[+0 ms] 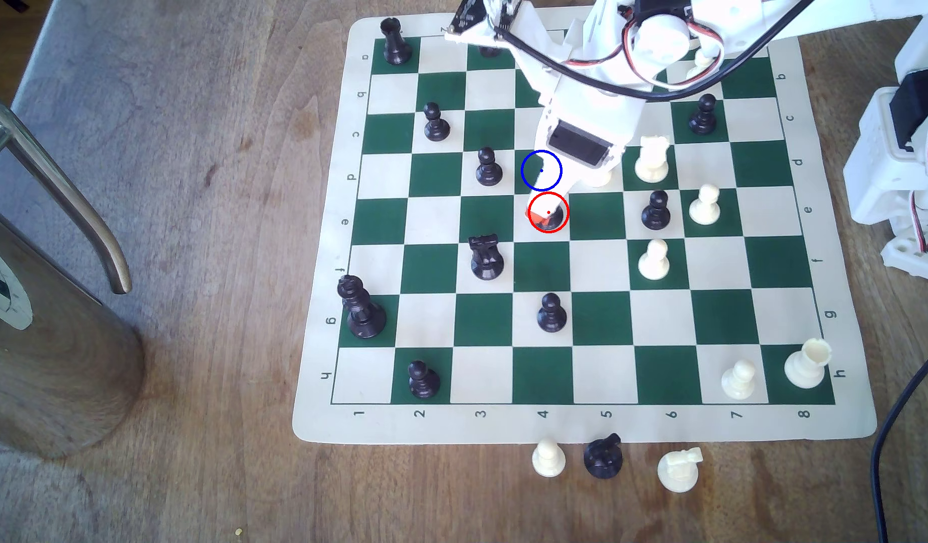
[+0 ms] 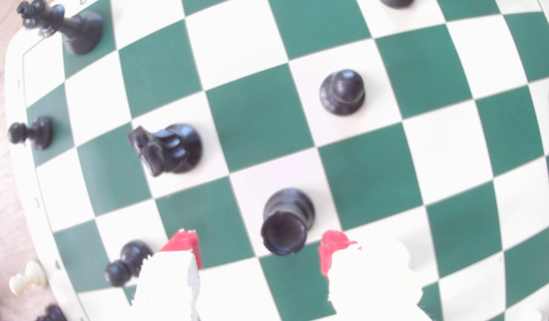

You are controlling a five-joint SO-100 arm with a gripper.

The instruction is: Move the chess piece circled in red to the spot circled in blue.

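**A:** What is laid out on the worktop (image 1: 201, 313)?

**B:** A green and cream chessboard (image 1: 582, 417) is spread flat on wood; black and cream pieces are scattered across it; three more pieces are stood just off its near edge. A white robot arm (image 1: 582, 104) is reached in from the far side of the exterior view.

**A:** Where is the black rook (image 2: 287, 220) found?

**B:** It is stood upright on a cream square ringed in red near the board's middle; in the exterior view it is mostly covered by the arm, with only its dark base seen inside the ring.

**A:** And the hand (image 2: 262, 250)?

**B:** It is held spread wide; in the wrist view its two red-tipped fingers (image 2: 183, 243) are seen on either side of the rook, with gaps left on both sides, so the piece is not gripped.

**A:** Where is the blue-ringed square (image 1: 541, 170) placed?

**B:** It is a dark green square directly adjoining the rook's square on the far side in the exterior view; nothing is stood on it. A black knight (image 1: 485, 257) is stood near the rook, toward the exterior view's left; a black pawn (image 1: 488, 167) is set just left of the blue ring.
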